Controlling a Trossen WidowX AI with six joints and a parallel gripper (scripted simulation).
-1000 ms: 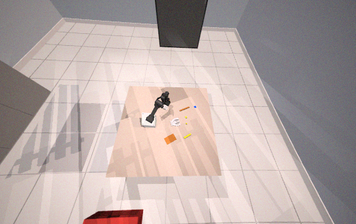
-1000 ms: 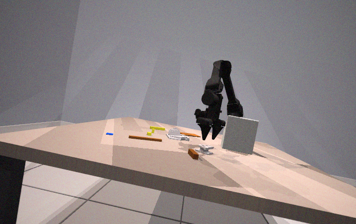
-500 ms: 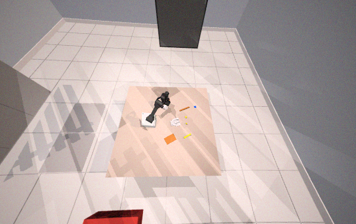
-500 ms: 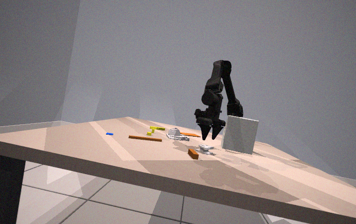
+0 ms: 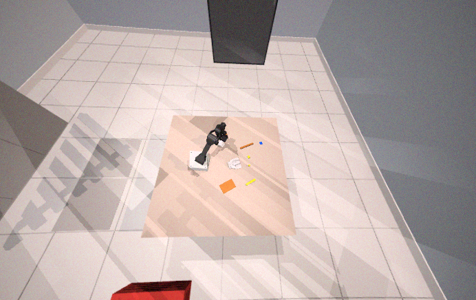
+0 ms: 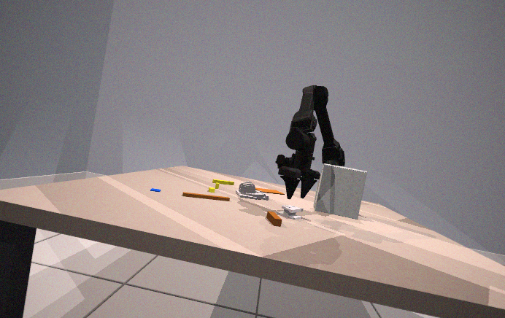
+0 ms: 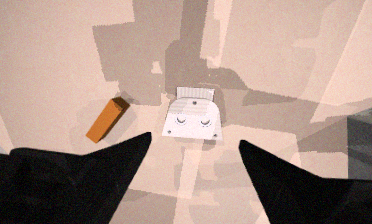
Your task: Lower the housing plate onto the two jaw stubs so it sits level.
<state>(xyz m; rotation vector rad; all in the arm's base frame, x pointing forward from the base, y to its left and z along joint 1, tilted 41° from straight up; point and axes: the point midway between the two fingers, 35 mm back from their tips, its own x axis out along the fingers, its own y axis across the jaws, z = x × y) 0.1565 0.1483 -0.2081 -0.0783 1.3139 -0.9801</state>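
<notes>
The white housing plate (image 5: 221, 143) (image 6: 292, 208) (image 7: 193, 128) lies flat on a small raised stand, with two round openings and small corner holes showing in the wrist view. My gripper (image 6: 295, 197) (image 7: 194, 139) is open and empty, pointing down above the plate, with one fingertip to each side of it in the wrist view. Neither finger touches it. The white jaw assembly (image 5: 234, 163) (image 6: 251, 195) stands apart, nearer the table's middle, with a rounded part standing up from a flat base. Its pins and stubs are too small to tell.
An orange block (image 6: 273, 219) (image 7: 106, 121) lies close beside the stand. The pale arm base (image 5: 193, 155) (image 6: 339, 191) is on the other side. A brown-orange bar (image 5: 246, 145) (image 6: 206, 196), blue piece (image 5: 261, 142), yellow bar (image 5: 250, 181) and orange sheet (image 5: 227, 186) lie farther off.
</notes>
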